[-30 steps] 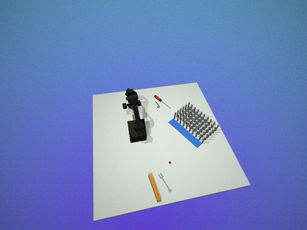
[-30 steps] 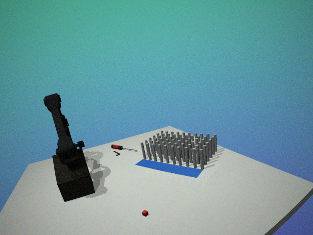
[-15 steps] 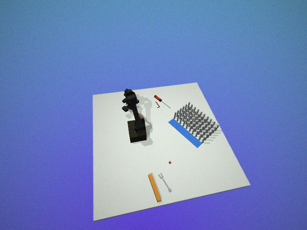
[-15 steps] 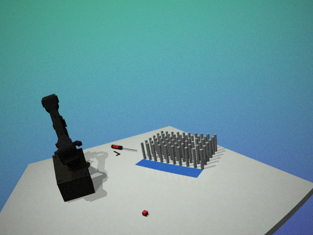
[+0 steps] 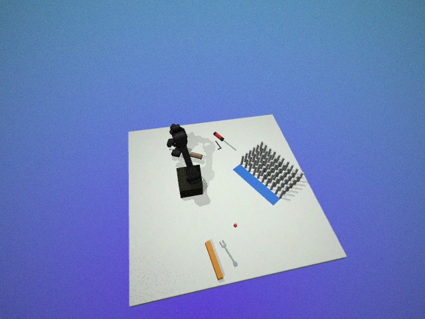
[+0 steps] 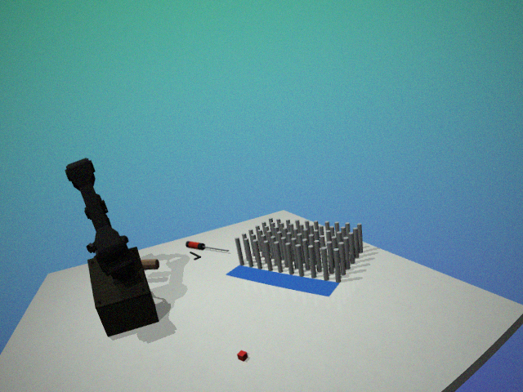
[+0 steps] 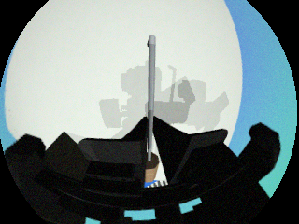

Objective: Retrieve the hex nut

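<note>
My gripper [image 5: 176, 151] [image 7: 149, 119] is shut on the grey shaft of a hook tool [image 7: 151, 84], above the table on the arm's far side. The tool's brown handle [image 5: 196, 155] [image 6: 150, 264] [image 7: 150, 175] points toward the spacer side; its short bent tip is at the shaft's other end. The fingers are hidden behind the arm in the exterior view. Grey spacers [image 5: 282, 193] [image 6: 337, 265] stand upright in rows, away from the gripper. The blue taped strip [image 5: 257, 185] [image 6: 283, 282] lies along their front. The hex nut cannot be made out.
A red-handled screwdriver [image 5: 218, 136] [image 6: 194, 245] and small black hex key [image 5: 218, 145] [image 6: 195, 256] lie between arm and spacers. A red cube [image 5: 235, 224] [image 6: 242, 355], orange bar [image 5: 214, 260] and grey fork-ended tool [image 5: 229, 254] lie on the near side of the table [image 5: 154, 222].
</note>
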You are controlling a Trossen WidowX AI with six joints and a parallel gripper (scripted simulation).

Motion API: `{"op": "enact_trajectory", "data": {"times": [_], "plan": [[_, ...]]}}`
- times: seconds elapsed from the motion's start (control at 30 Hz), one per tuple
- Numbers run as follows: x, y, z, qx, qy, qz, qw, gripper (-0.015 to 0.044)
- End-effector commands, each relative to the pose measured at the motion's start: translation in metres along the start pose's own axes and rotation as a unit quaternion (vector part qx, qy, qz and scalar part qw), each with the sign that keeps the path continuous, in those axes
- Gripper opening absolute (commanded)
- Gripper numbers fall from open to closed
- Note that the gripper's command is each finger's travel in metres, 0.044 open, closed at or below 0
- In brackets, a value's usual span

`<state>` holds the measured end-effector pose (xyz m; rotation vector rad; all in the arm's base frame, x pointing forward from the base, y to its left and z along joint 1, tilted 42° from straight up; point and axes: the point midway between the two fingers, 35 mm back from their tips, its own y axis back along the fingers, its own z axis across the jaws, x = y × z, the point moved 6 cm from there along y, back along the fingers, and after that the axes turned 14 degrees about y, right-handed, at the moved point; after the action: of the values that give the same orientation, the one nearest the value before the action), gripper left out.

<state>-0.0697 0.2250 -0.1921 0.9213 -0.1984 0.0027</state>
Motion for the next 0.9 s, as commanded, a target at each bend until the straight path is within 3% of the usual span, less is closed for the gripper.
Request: {"op": "enact_trajectory", "data": {"times": [0.0, 0.67, 0.87], "plan": [[-0.003, 0.0, 0.001, -0.001, 0.063, 0.0, 0.998, 0.0], [-0.018, -0.002, 0.008, -0.006, 0.399, 0.002, 0.917, 0.0], [-0.02, -0.003, 0.008, -0.007, 0.422, 0.002, 0.907, 0.0]]}}
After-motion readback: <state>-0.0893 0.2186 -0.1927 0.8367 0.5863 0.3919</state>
